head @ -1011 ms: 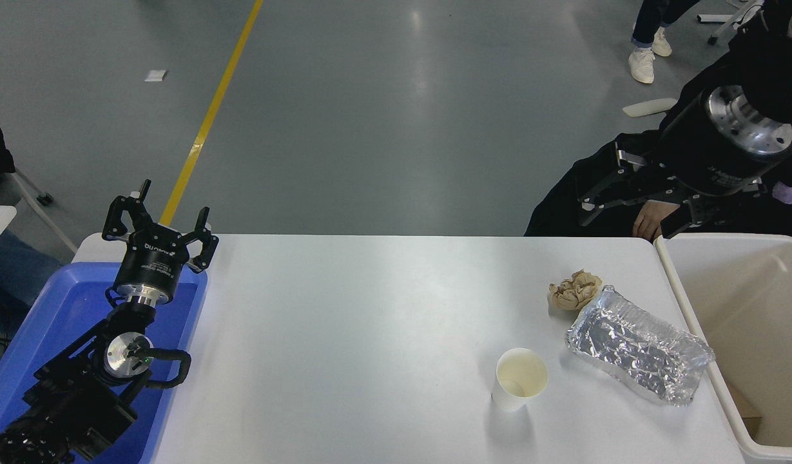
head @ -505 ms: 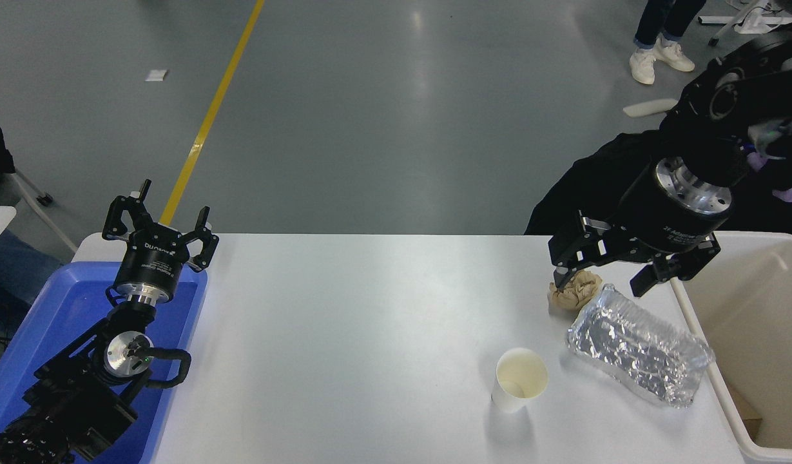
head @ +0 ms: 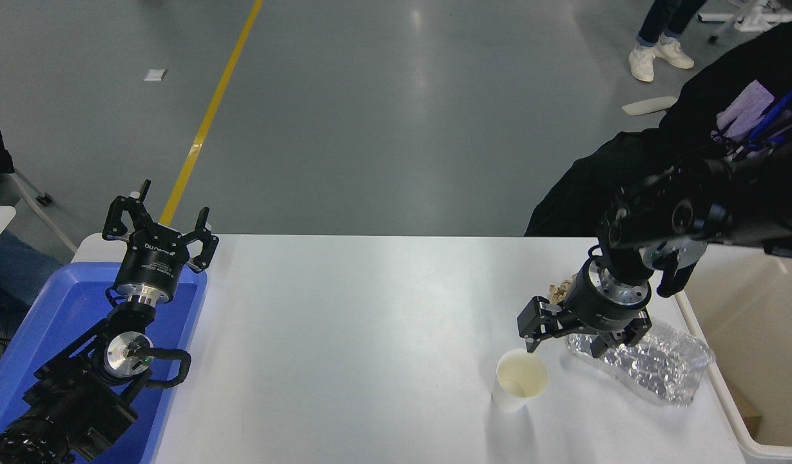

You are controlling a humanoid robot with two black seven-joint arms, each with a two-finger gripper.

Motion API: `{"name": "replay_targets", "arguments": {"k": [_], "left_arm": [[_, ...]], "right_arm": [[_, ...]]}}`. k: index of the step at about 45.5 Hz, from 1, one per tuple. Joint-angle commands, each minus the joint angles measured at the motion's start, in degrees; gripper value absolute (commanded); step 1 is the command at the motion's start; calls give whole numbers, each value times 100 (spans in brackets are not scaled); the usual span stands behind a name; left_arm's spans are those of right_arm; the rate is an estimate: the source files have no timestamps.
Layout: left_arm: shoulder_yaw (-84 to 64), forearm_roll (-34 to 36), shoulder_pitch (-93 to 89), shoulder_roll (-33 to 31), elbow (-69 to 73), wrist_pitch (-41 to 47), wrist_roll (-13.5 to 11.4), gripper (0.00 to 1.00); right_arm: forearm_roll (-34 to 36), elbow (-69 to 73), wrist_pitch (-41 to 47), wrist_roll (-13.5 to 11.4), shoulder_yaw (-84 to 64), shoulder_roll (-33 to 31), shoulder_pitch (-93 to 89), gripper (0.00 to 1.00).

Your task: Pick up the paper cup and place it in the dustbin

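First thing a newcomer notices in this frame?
Probably the right hand, open, hanging just above and behind the paper cup, which stands upright near the table's front right. Next, the crinkled foil tray beside it, partly under that hand, with the big beige dustbin at the right edge. The left hand is parked over the blue tray at lower left.

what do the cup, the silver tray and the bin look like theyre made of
Cup: probably paper, matte white outside, cream inside, with a thin rolled rim.
Silver tray: looks like thin aluminium foil, shiny and heavily crinkled, glinting in patches.
Bin: apparently moulded plastic, smooth off-white with a thick rounded rim; only part of it shows.
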Motion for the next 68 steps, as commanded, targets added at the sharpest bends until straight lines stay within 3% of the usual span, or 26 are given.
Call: {"name": "replay_targets", "arguments": {"k": [1, 36, 44, 52, 57, 68], "left_arm": [[0, 0, -8, 0, 0, 1, 0, 98], [0, 0, 1, 0, 0, 1, 0, 98], [0, 0, 1, 0, 0, 1, 0, 98], [0, 0, -8, 0, 0, 1, 0, 98], [0, 0, 1, 0, 0, 9, 0, 98], [0, 0, 1, 0, 0, 1, 0, 98]], "right_arm": [[-40, -147, -640, -9, 74, 208, -575, 98], [57, -156, -719, -9, 197, 199, -716, 97], [153, -156, -719, -9, 188, 191, -716, 76], [162, -156, -719, -9, 206, 191, -724, 69], [189, -138, -710, -9, 206, 191, -724, 56], [189, -138, -710, -9, 250, 191, -724, 53]]}}
